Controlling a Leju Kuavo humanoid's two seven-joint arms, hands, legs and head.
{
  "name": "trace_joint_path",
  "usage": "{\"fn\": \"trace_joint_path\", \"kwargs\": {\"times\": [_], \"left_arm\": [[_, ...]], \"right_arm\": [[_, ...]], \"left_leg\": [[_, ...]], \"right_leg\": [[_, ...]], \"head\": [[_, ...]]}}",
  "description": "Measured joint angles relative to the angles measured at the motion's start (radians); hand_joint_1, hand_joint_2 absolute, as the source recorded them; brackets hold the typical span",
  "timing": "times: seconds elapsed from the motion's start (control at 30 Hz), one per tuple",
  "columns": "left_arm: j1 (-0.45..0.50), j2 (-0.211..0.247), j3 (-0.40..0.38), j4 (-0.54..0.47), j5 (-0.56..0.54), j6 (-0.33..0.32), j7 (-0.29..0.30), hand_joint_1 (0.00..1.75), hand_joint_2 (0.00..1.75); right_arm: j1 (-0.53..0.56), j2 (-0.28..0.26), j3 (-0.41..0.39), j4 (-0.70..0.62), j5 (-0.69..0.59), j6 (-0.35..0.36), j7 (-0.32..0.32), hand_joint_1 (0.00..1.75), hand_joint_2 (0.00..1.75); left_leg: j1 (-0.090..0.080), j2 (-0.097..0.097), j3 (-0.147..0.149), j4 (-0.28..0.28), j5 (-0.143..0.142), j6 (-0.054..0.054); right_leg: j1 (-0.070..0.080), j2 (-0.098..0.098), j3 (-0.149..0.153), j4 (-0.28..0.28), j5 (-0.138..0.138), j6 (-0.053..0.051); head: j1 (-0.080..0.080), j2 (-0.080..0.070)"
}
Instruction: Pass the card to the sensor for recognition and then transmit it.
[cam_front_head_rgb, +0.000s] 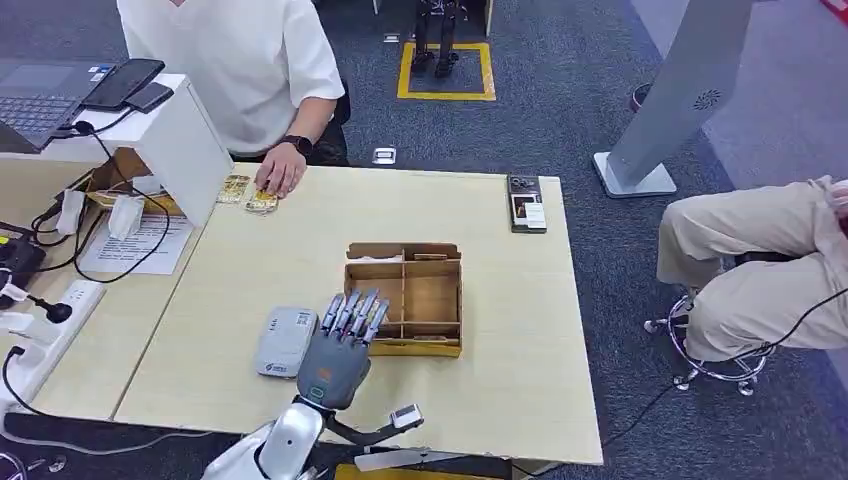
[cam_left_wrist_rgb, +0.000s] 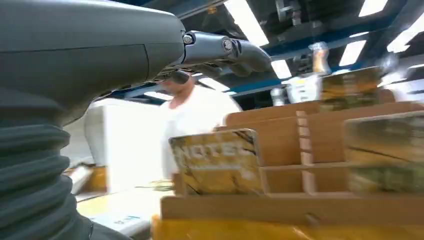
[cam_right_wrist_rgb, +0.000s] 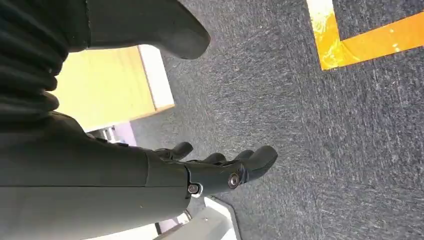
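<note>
Left hand (cam_front_head_rgb: 340, 350) is shown raised over the tabletop (cam_front_head_rgb: 500, 400), fingers extended and close together toward the near-left corner of the wooden box (cam_front_head_rgb: 405, 298); nothing is held in it. Just to its left, a grey-white card reader (cam_front_head_rgb: 285, 340) is seen lying flat, presumably placed within easy reach so that a card can be presented to it as the sensor. The box is divided into compartments, and in the left wrist view a yellow-brown printed card (cam_left_wrist_rgb: 216, 161) is seen standing upright in one of them, an arrangement that would leave an edge free to be pinched. The hand is judged to be approaching that card, with the grasp not yet made. At the far-left edge of the tabletop, similar cards (cam_front_head_rgb: 248, 192) are lying under a person's hand (cam_front_head_rgb: 278, 172), probably where passed cards are received. A phone-like device (cam_front_head_rgb: 526, 202) is lying at the far edge. Right hand (cam_right_wrist_rgb: 220, 167) is seen hanging beside the tabletop above the carpet, fingers loosely apart and empty.
</note>
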Motion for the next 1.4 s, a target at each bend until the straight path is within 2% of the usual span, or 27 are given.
{"fn": "trace_joint_path", "kwargs": {"times": [0.13, 0.3, 0.33, 0.37, 0.4, 0.47, 0.53, 0.57, 0.63, 0.8, 0.9, 1.17, 1.23, 1.27, 1.3, 1.33, 1.37, 1.4], "left_arm": [[0.007, -0.001, 0.0, 0.0, 0.0, 0.002, -0.001, 0.0, 1.75], [0.034, -0.017, 0.047, 0.0, 0.0, 0.016, -0.104, 0.0, 1.75], [0.041, -0.023, 0.061, -0.001, 0.0, 0.02, -0.116, 0.07, 1.75], [0.046, -0.028, 0.076, -0.001, 0.0, 0.023, -0.126, 0.38, 1.75], [0.05, -0.031, 0.086, -0.001, 0.0, 0.026, -0.129, 0.79, 1.75], [0.055, -0.034, 0.103, -0.001, 0.0, 0.025, -0.14, 0.35, 1.75], [0.059, -0.038, 0.114, -0.001, 0.0, 0.023, -0.147, 0.37, 1.75], [0.06, -0.039, 0.119, -0.001, 0.0, 0.022, -0.147, 0.28, 1.75], [0.061, -0.04, 0.122, -0.001, 0.0, 0.022, -0.144, 0.21, 1.75], [0.061, -0.04, 0.124, -0.001, 0.0, 0.022, -0.139, 0.16, 1.75], [0.06, -0.039, 0.127, -0.001, 0.0, 0.021, -0.087, 0.16, 1.75], [0.06, -0.039, 0.127, -0.001, 0.0, 0.021, -0.087, 0.16, 1.75], [0.06, -0.039, 0.127, -0.001, 0.0, 0.021, -0.087, 0.28, 1.75], [0.06, -0.039, 0.127, -0.001, 0.0, 0.021, -0.087, 0.54, 1.75], [0.06, -0.039, 0.127, -0.001, 0.0, 0.021, -0.087, 1.1, 1.75], [0.06, -0.039, 0.127, -0.001, 0.0, 0.021, -0.085, 1.03, 1.75], [0.061, -0.039, 0.127, -0.001, 0.0, 0.021, -0.08, 1.19, 1.75], [0.06, -0.039, 0.128, -0.001, 0.0, 0.021, -0.079, 1.08, 1.75]], "right_arm": [[0.0, 0.0, -0.002, 0.0, 0.0, 0.0, 0.0, 0.0, 1.75], [0.0, 0.0, -0.005, 0.0, 0.0, 0.0, 0.0, 0.0, 1.75], [0.0, 0.0, -0.005, 0.0, 0.0, 0.0, 0.0, 0.0, 1.75], [0.0, 0.0, -0.007, 0.0, 0.0, 0.0, 0.0, 0.0, 1.75], [0.0, 0.0, -0.008, 0.0, 0.0, 0.0, 0.0, 0.0, 1.75], [0.0, 0.0, -0.009, 0.0, -0.001, 0.0, 0.0, 0.0, 1.75], [0.0, 0.0, -0.009, 0.0, -0.001, 0.0, 0.0, 0.0, 1.75], [0.0, 0.0, -0.009, 0.0, -0.001, 0.0, 0.0, 0.0, 1.75], [0.0, 0.0, -0.01, 0.0, -0.001, 0.0, 0.0, 0.0, 1.75], [0.0, 0.0, -0.01, 0.0, -0.001, 0.0, 0.0, 0.0, 1.75], [0.0, 0.0, -0.011, 0.0, -0.003, 0.0, 0.0, 0.0, 1.75], [0.0, 0.0, -0.012, 0.0, -0.003, 0.0, 0.0, 0.0, 1.75], [0.0, 0.0, -0.012, 0.0, -0.003, 0.0, 0.0, 0.0, 1.75], [0.0, 0.0, -0.012, 0.0, -0.003, 0.0, 0.0, 0.0, 1.75], [0.0, 0.0, -0.012, 0.0, -0.003, 0.0, 0.0, 0.0, 1.75], [0.0, 0.0, -0.013, 0.0, -0.004, 0.0, 0.0, 0.0, 1.75], [0.0, 0.0, -0.013, 0.0, -0.005, 0.0, 0.0, 0.0, 1.75], [0.0, 0.0, -0.013, 0.0, -0.005, 0.0, 0.0, 0.0, 1.75]], "left_leg": [[0.0, 0.0, 0.0, 0.0, 0.0, 0.0], [0.0, 0.0, 0.0, 0.0, 0.0, 0.0], [0.0, 0.0, 0.0, 0.0, 0.0, 0.0], [0.0, 0.0, 0.0, 0.0, 0.0, 0.0], [0.0, 0.0, 0.0, 0.0, 0.0, 0.0], [0.0, 0.0, 0.0, 0.0, 0.0, 0.0], [0.0, 0.0, 0.0, 0.0, 0.0, 0.0], [0.0, 0.0, 0.0, 0.0, 0.0, 0.0], [0.0, 0.0, 0.0, 0.0, 0.0, 0.0], [0.0, 0.0, 0.0, 0.0, 0.0, 0.0], [0.0, 0.0, 0.0, 0.0, 0.0, 0.0], [0.0, 0.0, 0.0, 0.0, 0.0, 0.0], [0.0, 0.0, 0.0, 0.0, 0.0, 0.0], [0.0, 0.0, 0.0, 0.0, 0.0, 0.0], [0.0, 0.0, 0.0, 0.0, 0.0, 0.0], [0.0, 0.0, 0.0, 0.0, 0.0, 0.0], [0.0, 0.0, 0.0, 0.0, 0.0, 0.0], [0.0, 0.0, 0.0, 0.0, 0.0, 0.0]], "right_leg": [[0.0, 0.0, 0.0, 0.0, 0.0, 0.0], [0.0, 0.0, 0.0, 0.0, 0.0, 0.0], [0.0, 0.0, 0.0, 0.0, 0.0, 0.0], [0.0, 0.0, 0.0, 0.0, 0.0, 0.0], [0.0, 0.0, 0.0, 0.0, 0.0, 0.0], [0.0, 0.0, 0.0, 0.0, 0.0, 0.0], [0.0, 0.0, 0.0, 0.0, 0.0, 0.0], [0.0, 0.0, 0.0, 0.0, 0.0, 0.0], [0.0, 0.0, 0.0, 0.0, 0.0, 0.0], [0.0, 0.0, 0.0, 0.0, 0.0, 0.0], [0.0, 0.0, 0.0, 0.0, 0.0, 0.0], [0.0, 0.0, 0.0, 0.0, 0.0, 0.0], [0.0, 0.0, 0.0, 0.0, 0.0, 0.0], [0.0, 0.0, 0.0, 0.0, 0.0, 0.0], [0.0, 0.0, 0.0, 0.0, 0.0, 0.0], [0.0, 0.0, 0.0, 0.0, 0.0, 0.0], [0.0, 0.0, 0.0, 0.0, 0.0, 0.0], [0.0, 0.0, 0.0, 0.0, 0.0, 0.0]], "head": [[0.0, 0.0], [0.0, 0.0], [0.0, 0.0], [0.0, 0.0], [0.0, 0.0], [0.0, 0.0], [0.0, 0.0], [0.0, 0.0], [0.0, 0.0], [0.0, 0.0], [0.0, 0.0], [0.0, 0.0], [0.0, 0.0], [0.0, 0.0], [0.0, 0.0], [0.0, 0.0], [0.0, 0.0], [0.0, 0.0]]}}
